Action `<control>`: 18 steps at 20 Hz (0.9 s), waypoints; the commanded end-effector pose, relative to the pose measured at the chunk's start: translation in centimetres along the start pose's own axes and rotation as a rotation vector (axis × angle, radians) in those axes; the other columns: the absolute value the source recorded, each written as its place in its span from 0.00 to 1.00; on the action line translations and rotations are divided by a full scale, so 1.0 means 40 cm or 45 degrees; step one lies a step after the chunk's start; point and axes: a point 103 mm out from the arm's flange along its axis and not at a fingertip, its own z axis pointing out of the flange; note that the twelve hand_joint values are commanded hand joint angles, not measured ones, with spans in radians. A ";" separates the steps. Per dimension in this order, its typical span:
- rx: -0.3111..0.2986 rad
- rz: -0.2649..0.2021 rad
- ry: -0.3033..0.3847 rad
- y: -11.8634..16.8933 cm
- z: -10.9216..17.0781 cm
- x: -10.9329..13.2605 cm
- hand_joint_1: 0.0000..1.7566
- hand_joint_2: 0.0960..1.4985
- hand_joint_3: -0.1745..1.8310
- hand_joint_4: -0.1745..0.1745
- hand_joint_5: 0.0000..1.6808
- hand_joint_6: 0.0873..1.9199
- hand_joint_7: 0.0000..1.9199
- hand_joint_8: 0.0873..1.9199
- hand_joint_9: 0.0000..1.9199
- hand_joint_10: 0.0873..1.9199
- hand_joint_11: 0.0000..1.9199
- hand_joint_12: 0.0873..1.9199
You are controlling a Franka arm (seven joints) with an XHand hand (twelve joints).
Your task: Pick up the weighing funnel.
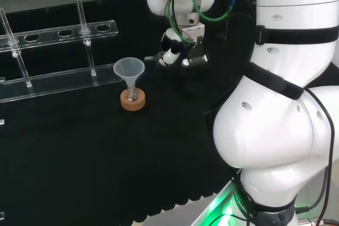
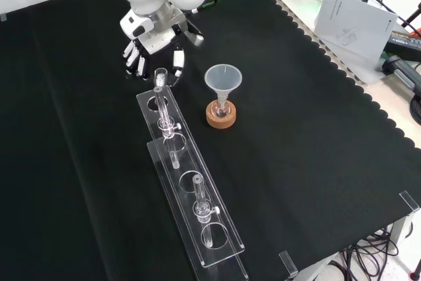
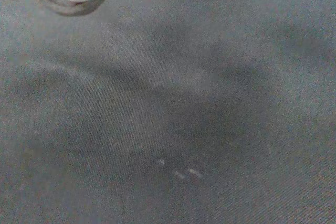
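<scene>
Over cloth (image 2: 316, 136) nr far end of rack (image 2: 189, 177), front view: hand (image 2: 153, 44) w/ fingers (image 2: 176, 64) bent, down; funnel (image 2: 223, 78) to right.

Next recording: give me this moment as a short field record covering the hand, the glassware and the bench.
hand: over the cloth at the far end of the rack in the front view, fingers pointing down, bent
funnel: upright, mouth up, stem in a small flask, untouched
stand: cork ring under the flask
rack: clear, long, holding upright tubes
surface: black cloth
hand to funnel: apart; funnel to the hand's right in the front view
</scene>
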 end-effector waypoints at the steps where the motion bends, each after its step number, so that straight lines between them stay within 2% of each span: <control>1: -0.053 0.009 0.022 -0.009 -0.026 -0.019 0.60 0.46 0.42 1.00 0.65 0.50 0.22 0.33 0.40 0.26 0.23 0.66; 18: -0.173 0.059 0.044 -0.067 -0.128 -0.065 0.60 0.46 0.41 1.00 0.64 0.50 0.22 0.34 0.40 0.25 0.23 0.66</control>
